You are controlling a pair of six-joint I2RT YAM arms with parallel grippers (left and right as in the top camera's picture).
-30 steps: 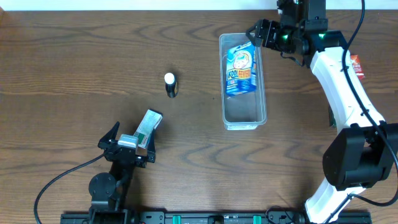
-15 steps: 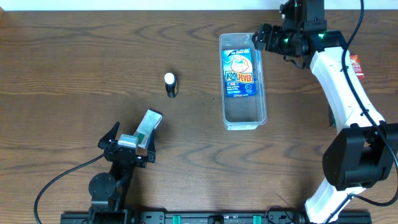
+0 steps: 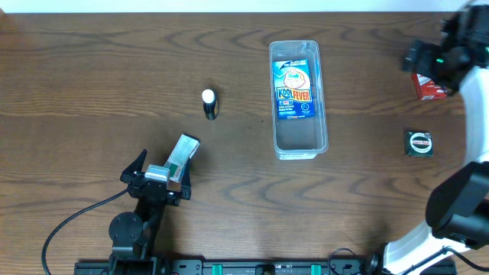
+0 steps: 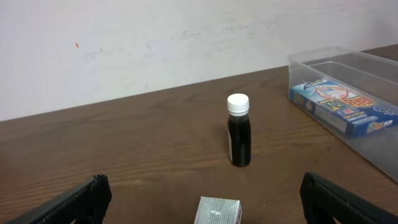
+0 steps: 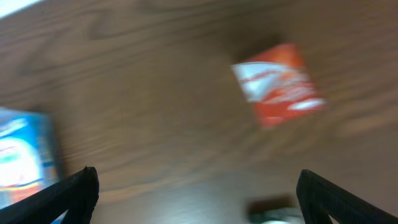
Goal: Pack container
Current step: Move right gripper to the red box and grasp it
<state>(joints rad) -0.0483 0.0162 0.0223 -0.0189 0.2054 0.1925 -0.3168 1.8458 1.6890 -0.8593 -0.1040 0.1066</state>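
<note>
The container [image 3: 299, 145], a clear long bin, stands right of the table's middle with a blue packet [image 3: 295, 90] lying flat in its far half. In the left wrist view the container [image 4: 323, 59] and the blue packet [image 4: 345, 107] show at the right. My right gripper [image 3: 419, 59] hangs open and empty at the far right, beside a red box [image 3: 428, 85]. In the blurred right wrist view the red box [image 5: 280, 84] lies ahead of the open right gripper [image 5: 196, 186]. My left gripper [image 3: 164, 169] rests open near the front left, with a small white and green box [image 3: 183, 153] on the table below and ahead of its fingers, untouched.
A small dark bottle with a white cap [image 3: 209, 104] stands upright left of the container; the bottle [image 4: 239, 134] is ahead of the left gripper [image 4: 202, 193]. A dark square box [image 3: 419, 143] lies at the right, below the red box.
My right gripper let go of the blue packet, which now lies flat in the container, and swung away right toward the red box, jaws widening. The left arm has not moved.
</note>
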